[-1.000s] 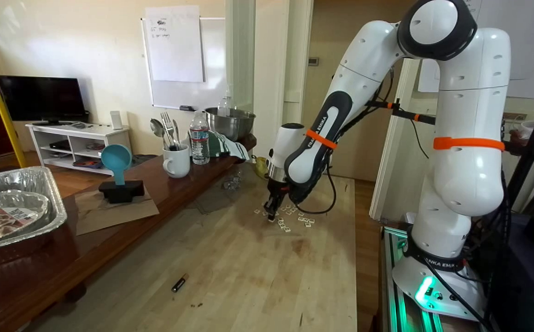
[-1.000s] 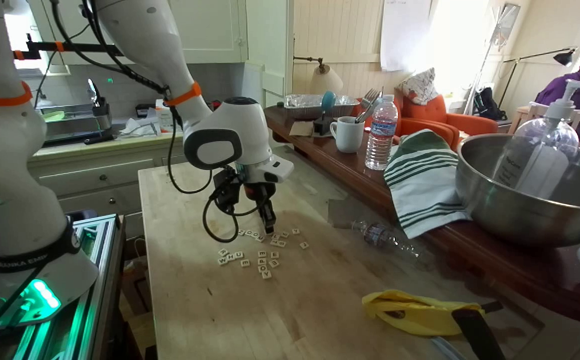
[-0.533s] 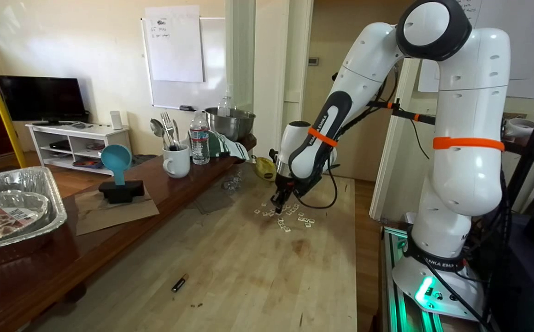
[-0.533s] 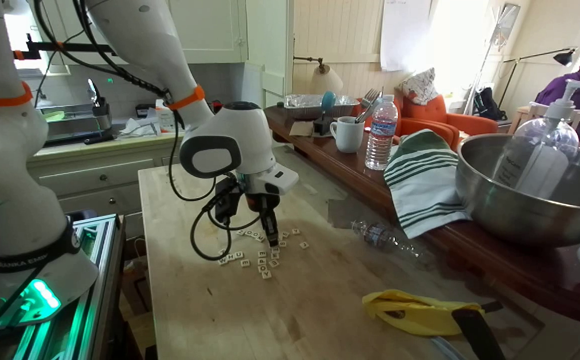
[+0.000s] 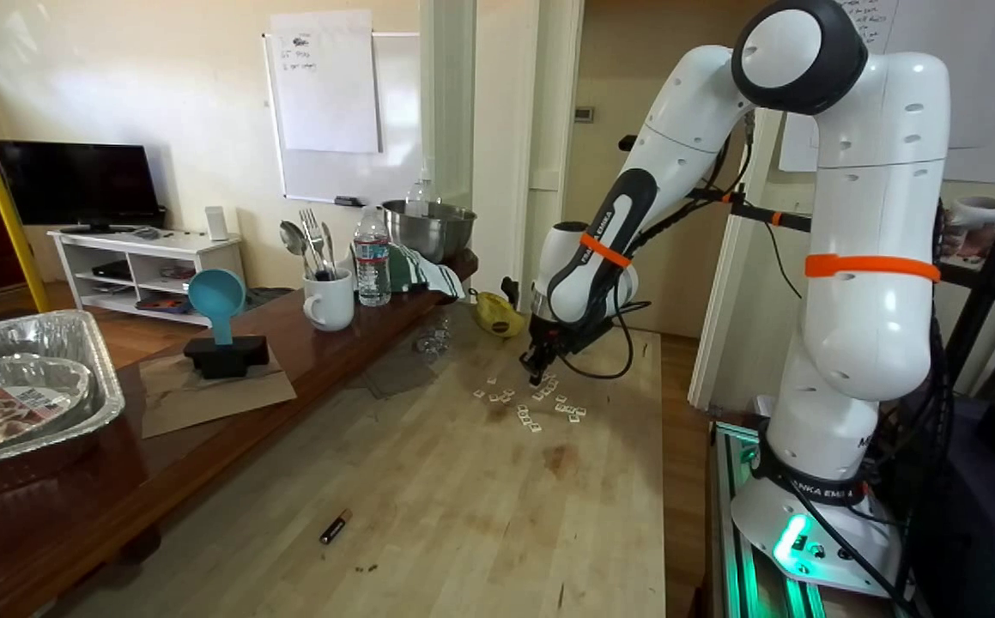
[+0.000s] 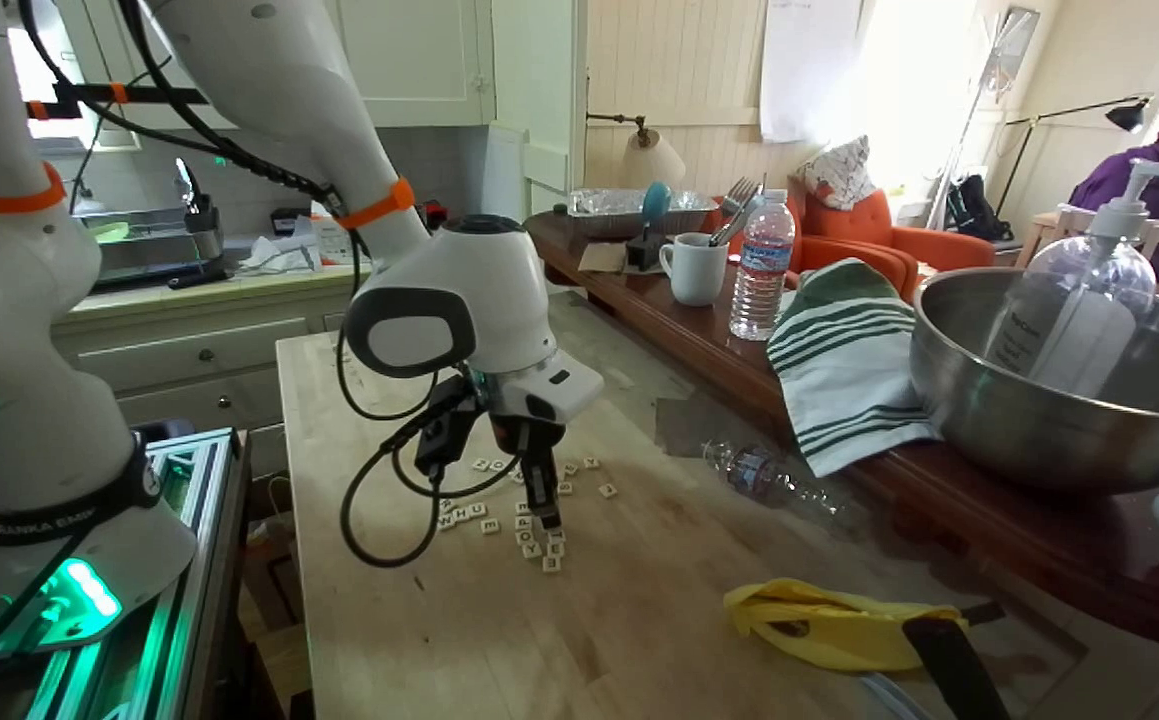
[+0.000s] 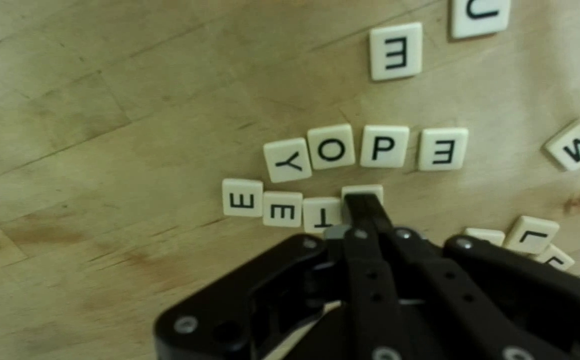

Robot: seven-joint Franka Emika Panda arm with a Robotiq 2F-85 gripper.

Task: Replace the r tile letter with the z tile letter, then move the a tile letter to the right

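Note:
My gripper (image 7: 363, 198) is shut, its fingertips together over a cream letter tile (image 7: 362, 188) whose letter they cover. That tile ends a row with a T tile (image 7: 322, 215), an E tile (image 7: 282, 208) and another E tile (image 7: 242, 198). Nothing shows between the fingers. The gripper is low at the tiles in both exterior views (image 5: 536, 379) (image 6: 550, 523). A Y tile (image 7: 287, 160), O tile (image 7: 331, 146), P tile (image 7: 384, 146) and E tile (image 7: 443, 149) form a row beside it. I cannot make out any R, Z or A tile in the wrist view.
More loose tiles lie around: an E tile (image 7: 396, 51), a U tile (image 7: 481, 16), an M tile (image 7: 577, 143) and an L tile (image 7: 531, 235). An empty plastic bottle (image 6: 764, 475) and a yellow bag (image 6: 829, 625) lie on the table. A dark wooden counter (image 6: 639, 300) borders it.
The gripper has moved across the tiles, toward the viewer in an exterior view. A short row of tiles ahead of its fingertips has shifted the same way and now lies past the Y tile.

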